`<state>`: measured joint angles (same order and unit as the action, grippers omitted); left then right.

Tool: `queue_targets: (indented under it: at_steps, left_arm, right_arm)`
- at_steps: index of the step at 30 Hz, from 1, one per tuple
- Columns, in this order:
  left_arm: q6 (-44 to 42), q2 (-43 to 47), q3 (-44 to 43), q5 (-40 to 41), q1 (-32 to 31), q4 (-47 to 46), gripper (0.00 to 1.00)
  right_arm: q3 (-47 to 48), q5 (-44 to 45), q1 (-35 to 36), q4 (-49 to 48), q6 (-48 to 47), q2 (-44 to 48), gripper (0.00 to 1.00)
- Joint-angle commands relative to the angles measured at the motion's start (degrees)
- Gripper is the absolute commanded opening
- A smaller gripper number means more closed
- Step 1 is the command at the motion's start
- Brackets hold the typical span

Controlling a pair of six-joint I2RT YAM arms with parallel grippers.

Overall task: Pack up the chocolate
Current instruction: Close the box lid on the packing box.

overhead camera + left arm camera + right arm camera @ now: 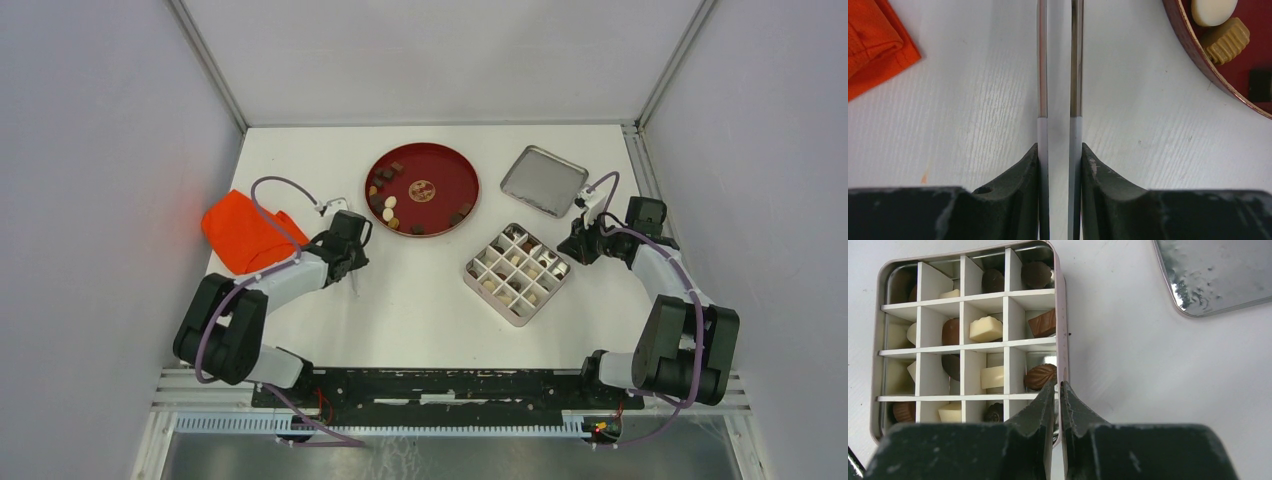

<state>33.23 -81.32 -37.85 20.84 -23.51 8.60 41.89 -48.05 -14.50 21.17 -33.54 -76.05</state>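
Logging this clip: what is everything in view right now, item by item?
round red plate: one, red, far centre of the table
loose chocolate pieces: about a dozen, dark brown, tan and cream, on the plate
square divided tin: one, pale metal with white dividers, right of centre
packed chocolate pieces: brown and cream, in most cells of the tin
flat silver lid: one, far right
crumpled orange cloth: one, left side
metal tweezers: one pair, silver, in the left gripper
white table: one, under everything
left gripper: black, closed on the tweezers
right gripper: black, closed near the tin's wall
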Motion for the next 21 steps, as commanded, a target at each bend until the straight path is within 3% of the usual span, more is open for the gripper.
queue_targets:
  at_steps: [1,7,14,21]
  left_arm:
    - [4.46,-1.98,0.78,-0.18,0.3,-4.87,0.04]
    - [5.69,-3.74,1.03,-0.71,0.18,-5.44,0.17]
    - [7.05,-2.4,0.5,1.28,0.26,-2.06,0.62]
    - [6.73,1.87,-1.12,3.11,0.23,2.29,0.72]
  right_arm:
    - [2.06,-1.87,0.33,-0.09,-1.01,0.38,0.13]
    - [2.14,-1.87,0.35,0.01,-1.08,0.05,0.13]
    - [2.23,-2.09,0.44,0.19,-1.09,-0.07,0.13]
    - [2.36,-2.13,0.44,0.42,-1.25,0.29,0.13]
